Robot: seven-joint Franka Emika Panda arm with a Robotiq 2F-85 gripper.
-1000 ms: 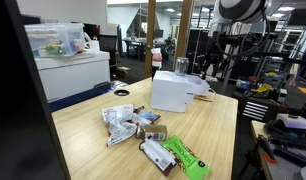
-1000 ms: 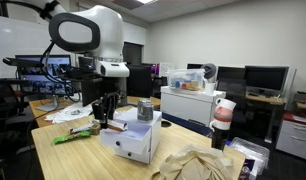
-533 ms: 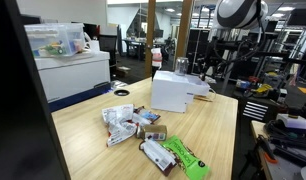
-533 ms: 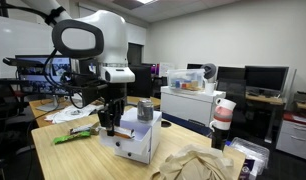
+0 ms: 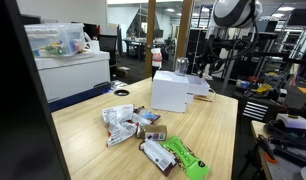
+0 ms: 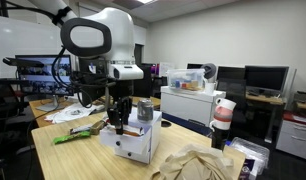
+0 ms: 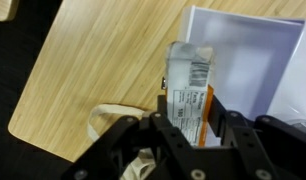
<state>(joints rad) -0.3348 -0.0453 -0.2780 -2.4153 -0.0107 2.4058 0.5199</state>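
Your end effector (image 7: 189, 120) was clenched on a labelled packet (image 7: 189, 82), which lay level between its fingers. In the wrist view the packet hung at the 9 o'clock edge of the white box (image 7: 248, 55), above the wooden bench (image 7: 93, 60).

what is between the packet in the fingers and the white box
Nothing visible. The fingers grip the packet, and in the wrist view it overlaps the edge of the white box, with no other thing between them.
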